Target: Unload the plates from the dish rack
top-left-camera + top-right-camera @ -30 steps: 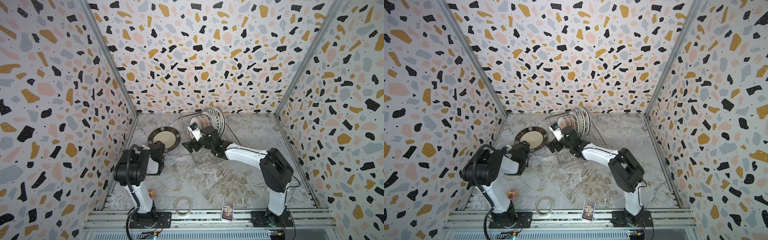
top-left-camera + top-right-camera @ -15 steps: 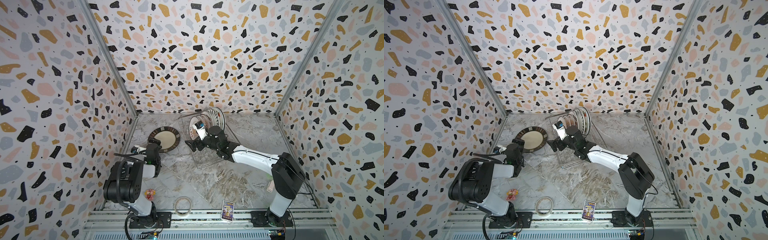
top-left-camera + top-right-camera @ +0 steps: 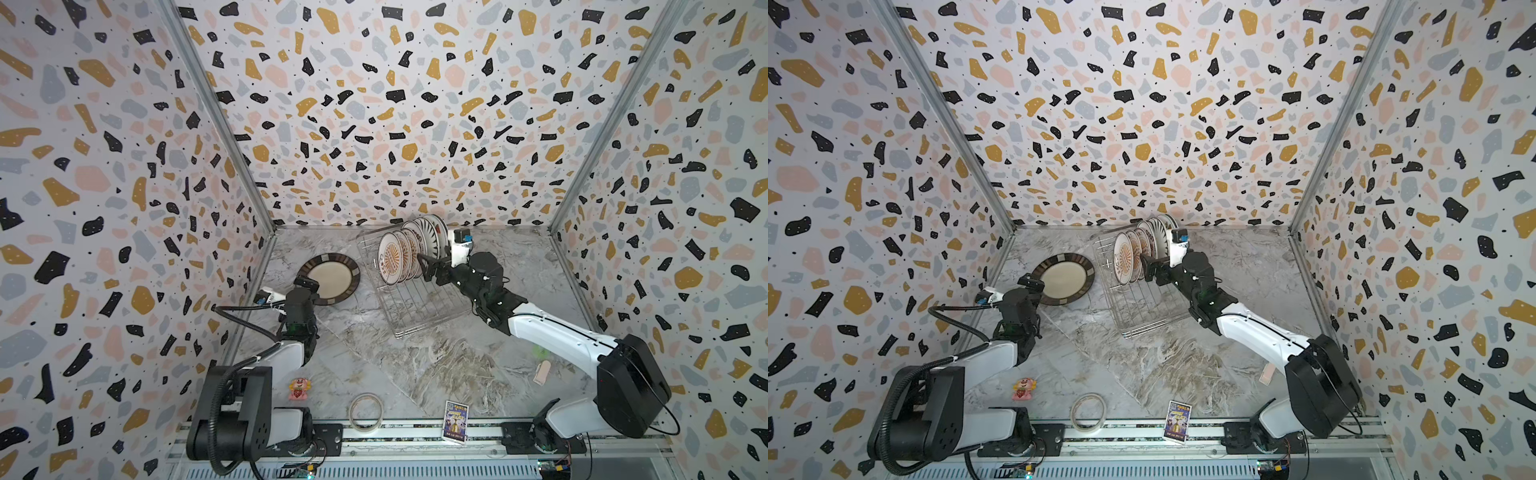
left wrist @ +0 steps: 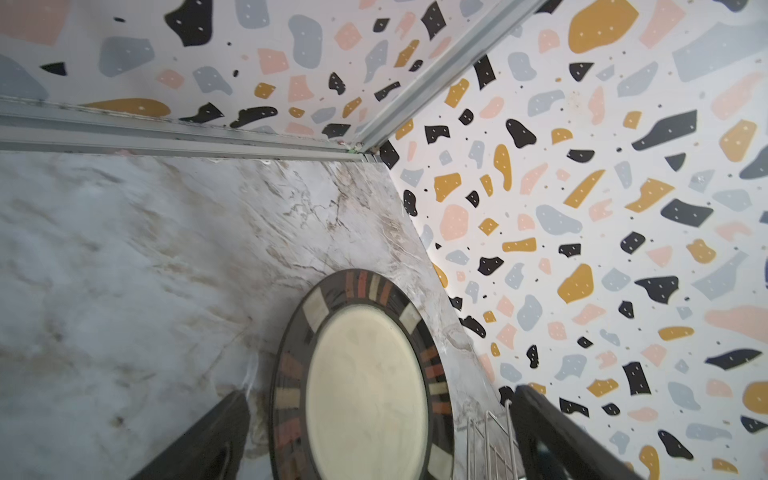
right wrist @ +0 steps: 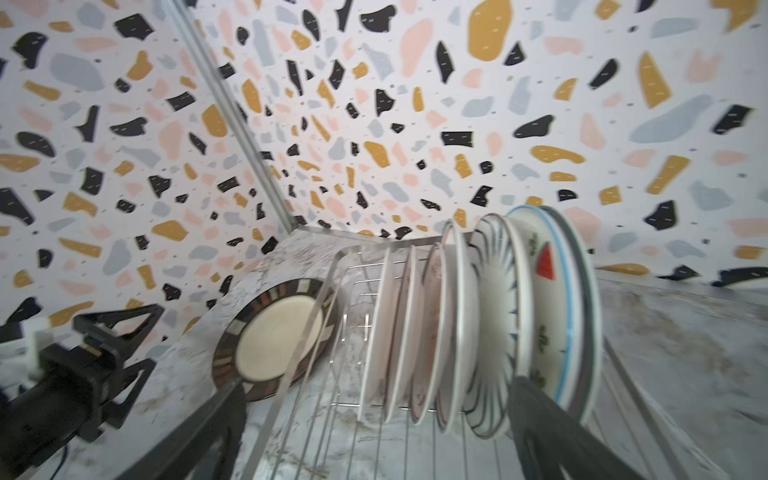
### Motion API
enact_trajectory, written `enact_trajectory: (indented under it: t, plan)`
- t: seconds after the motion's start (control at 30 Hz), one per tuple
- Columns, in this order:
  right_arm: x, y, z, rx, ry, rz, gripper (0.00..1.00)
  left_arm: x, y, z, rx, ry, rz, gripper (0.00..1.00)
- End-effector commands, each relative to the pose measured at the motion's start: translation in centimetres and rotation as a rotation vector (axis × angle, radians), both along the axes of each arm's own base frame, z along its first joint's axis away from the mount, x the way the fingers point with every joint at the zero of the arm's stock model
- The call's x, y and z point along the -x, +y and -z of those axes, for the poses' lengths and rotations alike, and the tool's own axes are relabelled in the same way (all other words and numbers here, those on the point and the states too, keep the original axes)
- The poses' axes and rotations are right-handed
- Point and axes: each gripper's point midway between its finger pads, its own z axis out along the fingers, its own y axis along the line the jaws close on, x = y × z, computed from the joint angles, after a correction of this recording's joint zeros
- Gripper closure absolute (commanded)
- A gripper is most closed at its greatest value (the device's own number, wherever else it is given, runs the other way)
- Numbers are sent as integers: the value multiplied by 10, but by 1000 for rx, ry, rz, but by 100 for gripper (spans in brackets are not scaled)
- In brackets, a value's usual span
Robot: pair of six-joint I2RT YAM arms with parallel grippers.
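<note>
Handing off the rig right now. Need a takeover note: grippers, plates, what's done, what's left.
Left gripper: open, over the near edge of the dark-rimmed plate, which lies flat on the table left of the dish rack.
Right gripper: open at the row of plates standing in the rack, nothing gripped.
Done: one plate out.
Left: the standing plates, about six.

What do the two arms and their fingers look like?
Both the left arm and right arm have white links and bulky black joints. A black ribbed cable loops beside the left one. The fingers are black, open triangular frames.
</note>
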Motion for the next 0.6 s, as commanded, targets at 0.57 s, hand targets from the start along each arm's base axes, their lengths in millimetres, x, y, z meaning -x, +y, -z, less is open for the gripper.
enact_trajectory:
  t: [0.57]
  plan:
    - [-44,-21,-8,88,2,15,1,22,-182,-139,-282,-291,611,0]
